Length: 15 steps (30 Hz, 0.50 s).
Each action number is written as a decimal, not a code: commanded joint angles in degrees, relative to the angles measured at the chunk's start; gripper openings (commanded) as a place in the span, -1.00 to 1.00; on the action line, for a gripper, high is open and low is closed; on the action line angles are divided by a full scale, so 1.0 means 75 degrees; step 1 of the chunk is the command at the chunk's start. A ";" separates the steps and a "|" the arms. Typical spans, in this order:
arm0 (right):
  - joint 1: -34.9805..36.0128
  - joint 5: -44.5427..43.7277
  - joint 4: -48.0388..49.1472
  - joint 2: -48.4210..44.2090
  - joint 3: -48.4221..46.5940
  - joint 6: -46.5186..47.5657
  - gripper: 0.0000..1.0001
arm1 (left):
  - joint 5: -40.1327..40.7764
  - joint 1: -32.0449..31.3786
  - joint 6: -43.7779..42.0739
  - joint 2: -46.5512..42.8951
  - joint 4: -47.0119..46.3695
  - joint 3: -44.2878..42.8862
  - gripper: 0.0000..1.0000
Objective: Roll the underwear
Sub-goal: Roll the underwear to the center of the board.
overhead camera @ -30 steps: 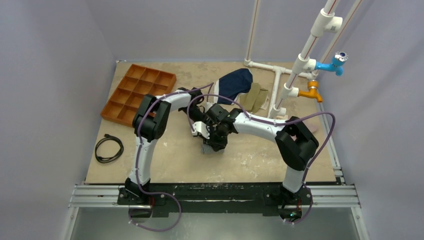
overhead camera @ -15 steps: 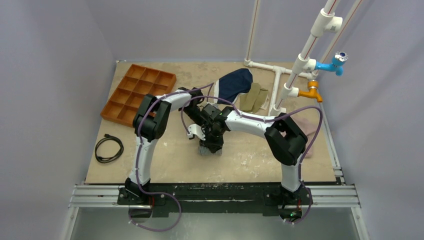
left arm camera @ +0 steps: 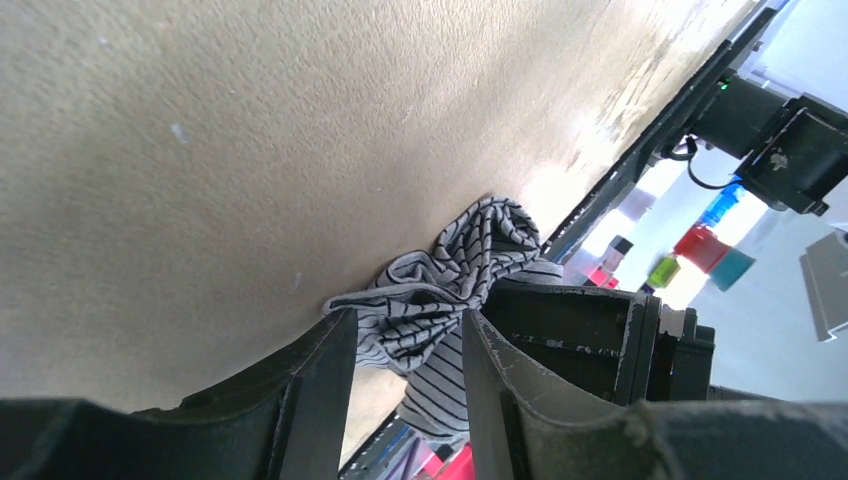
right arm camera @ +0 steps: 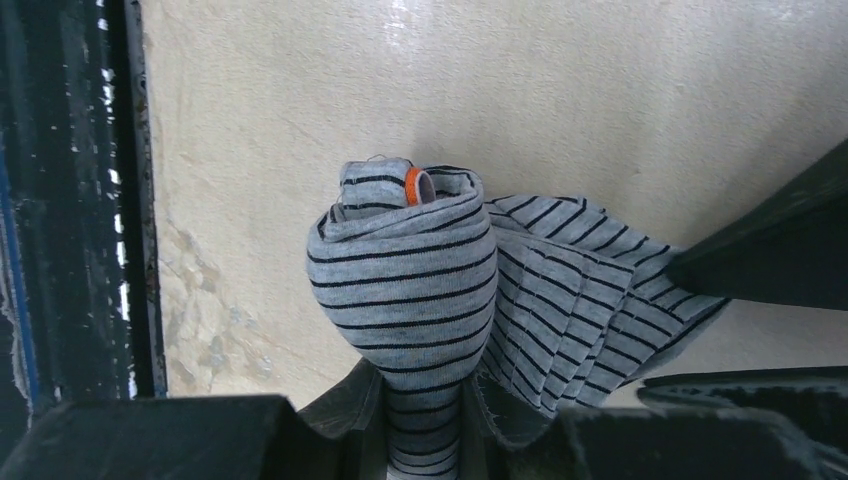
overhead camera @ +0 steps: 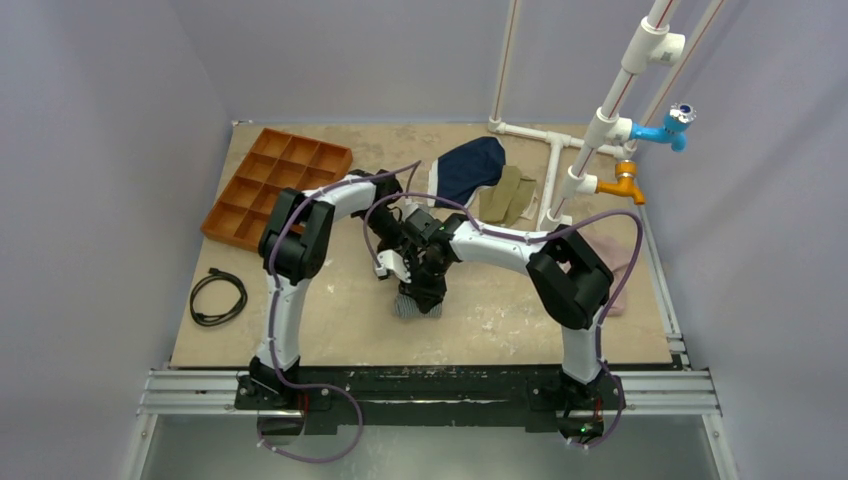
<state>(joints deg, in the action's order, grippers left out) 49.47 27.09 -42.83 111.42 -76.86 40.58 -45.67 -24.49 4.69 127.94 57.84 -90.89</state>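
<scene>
Both the left hand (left arm camera: 408, 328) and the right hand (right arm camera: 425, 400) are clenched on the underwear (right arm camera: 410, 265), a half-wound bundle lying mid-counter (overhead camera: 330, 320), so rolling seems underway, and the next move likely calls for winding in its loose tail tightly.

Soft even light, faint shadows, blown-out glare at right in left wrist view

no readable text, no labels, brands, numbers or signs legible in any view
</scene>
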 commanded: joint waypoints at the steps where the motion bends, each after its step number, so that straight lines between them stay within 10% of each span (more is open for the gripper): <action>1: 0.0157 0.0126 -0.0870 0.0702 0.0535 0.0106 -1.00 | 0.0441 0.0079 -0.0335 -0.0414 -0.0245 -0.0079 -0.16; 15: -0.0153 0.0077 -0.0711 0.1226 0.0590 -0.0153 -1.00 | 0.1822 0.0754 -0.1303 -0.1298 0.0234 0.0099 0.04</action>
<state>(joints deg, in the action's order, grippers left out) 48.29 34.59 -44.56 113.65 -76.64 39.38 -37.41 -20.38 -0.84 123.61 58.11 -90.63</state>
